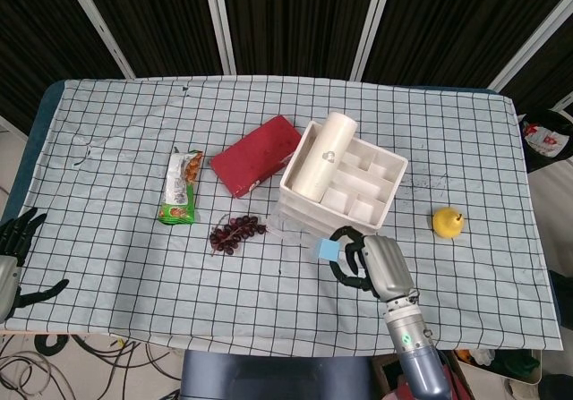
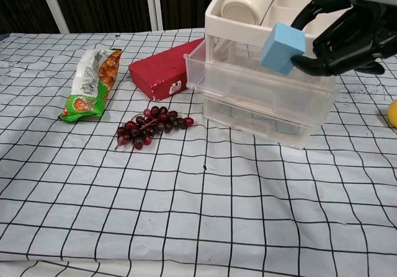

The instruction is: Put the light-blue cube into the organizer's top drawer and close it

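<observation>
The right hand (image 2: 347, 32) is gripping the light-blue cube (image 2: 283, 48) in its fingertips, holding it in the air just in front of the organizer (image 1: 342, 183), level with the top drawer (image 2: 260, 82) (already pulled out). The carrying step is underway; next it needs positioning over the drawer's opening, then letting go. The left hand (image 1: 13, 261) is hovering empty, fingers spread, at the worktop's edge.

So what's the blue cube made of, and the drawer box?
The light-blue cube looks like soft foam: matte, no shine, slightly rough faces. The organizer looks like hard plastic: a glossy white top tray over see-through drawers that catch the light. The right hand holds the cube.
</observation>
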Controlling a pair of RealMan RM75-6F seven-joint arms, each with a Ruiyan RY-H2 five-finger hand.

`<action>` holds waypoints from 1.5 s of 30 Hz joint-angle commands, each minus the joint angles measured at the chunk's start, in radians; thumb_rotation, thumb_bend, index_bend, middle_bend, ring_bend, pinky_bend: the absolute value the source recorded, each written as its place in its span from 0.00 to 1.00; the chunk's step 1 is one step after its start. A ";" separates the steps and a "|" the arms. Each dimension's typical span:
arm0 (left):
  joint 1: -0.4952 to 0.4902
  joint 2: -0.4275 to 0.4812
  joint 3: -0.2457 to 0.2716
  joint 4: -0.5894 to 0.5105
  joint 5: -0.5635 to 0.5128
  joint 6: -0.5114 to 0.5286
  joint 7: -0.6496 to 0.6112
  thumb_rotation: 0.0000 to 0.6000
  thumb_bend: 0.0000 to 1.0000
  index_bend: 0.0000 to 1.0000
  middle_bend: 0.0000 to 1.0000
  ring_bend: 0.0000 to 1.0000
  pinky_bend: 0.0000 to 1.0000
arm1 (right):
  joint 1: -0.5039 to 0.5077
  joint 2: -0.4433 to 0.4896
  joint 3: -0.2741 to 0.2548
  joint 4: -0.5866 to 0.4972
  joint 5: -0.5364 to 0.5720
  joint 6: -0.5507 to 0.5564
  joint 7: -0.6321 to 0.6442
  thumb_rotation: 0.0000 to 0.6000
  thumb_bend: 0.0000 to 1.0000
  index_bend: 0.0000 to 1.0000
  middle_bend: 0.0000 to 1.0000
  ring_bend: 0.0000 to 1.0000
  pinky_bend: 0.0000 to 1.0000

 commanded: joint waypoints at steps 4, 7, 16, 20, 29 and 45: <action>-0.001 -0.001 0.002 -0.001 0.001 -0.003 0.004 1.00 0.02 0.00 0.00 0.00 0.00 | 0.015 -0.029 0.002 0.024 0.016 0.016 -0.009 1.00 0.47 0.65 0.82 0.90 0.89; 0.001 -0.002 0.001 -0.002 0.001 0.000 0.004 1.00 0.02 0.00 0.00 0.00 0.00 | 0.026 -0.047 0.011 0.055 0.011 0.027 -0.012 1.00 0.46 0.61 0.82 0.90 0.89; 0.000 -0.001 0.001 -0.003 0.000 -0.001 0.002 1.00 0.02 0.00 0.00 0.00 0.00 | 0.030 -0.067 0.011 0.093 0.001 0.052 -0.008 1.00 0.42 0.35 0.82 0.89 0.89; 0.001 -0.001 0.001 -0.003 -0.002 -0.001 0.000 1.00 0.02 0.00 0.00 0.00 0.00 | 0.028 -0.070 0.008 0.103 -0.008 0.062 0.000 1.00 0.41 0.31 0.82 0.89 0.89; 0.001 -0.002 0.002 -0.004 -0.001 -0.001 0.003 1.00 0.02 0.00 0.00 0.00 0.00 | 0.013 -0.058 -0.019 0.094 -0.039 0.075 0.030 1.00 0.40 0.26 0.82 0.89 0.89; 0.002 -0.005 0.001 -0.005 0.000 0.004 0.002 1.00 0.02 0.00 0.00 0.00 0.00 | -0.066 0.069 -0.232 -0.066 -0.205 -0.010 0.219 1.00 0.45 0.75 0.81 0.88 0.89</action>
